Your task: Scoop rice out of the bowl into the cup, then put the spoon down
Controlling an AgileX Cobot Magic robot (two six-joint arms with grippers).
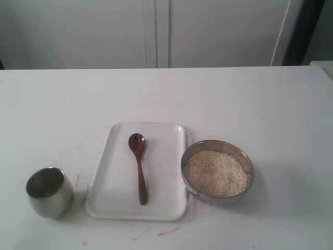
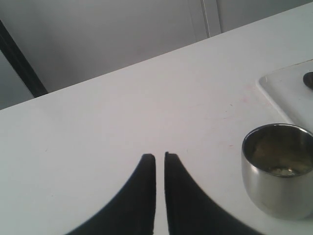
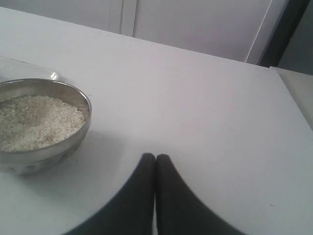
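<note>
The dark wooden spoon (image 1: 139, 165) lies on the white tray (image 1: 112, 200), bowl end away from the front edge. Right of the tray stands the steel bowl (image 1: 190, 155), filled with rice (image 1: 216, 173). Left of the tray stands the steel cup (image 1: 49, 191), with a few grains at its bottom (image 2: 283, 171). Neither gripper shows in the exterior view. My left gripper (image 2: 160, 155) hovers over bare table beside the cup (image 2: 274, 191), its fingers nearly together with nothing between them. My right gripper (image 3: 155, 156) is shut and empty, beside the bowl (image 3: 54, 152) of rice (image 3: 36, 121).
The white table (image 1: 260, 104) runs back to a pale wall with cabinet panels. The tray's corner (image 2: 279, 90) shows in the left wrist view. Faint red marks dot the table near the tray's front edge (image 1: 166, 232).
</note>
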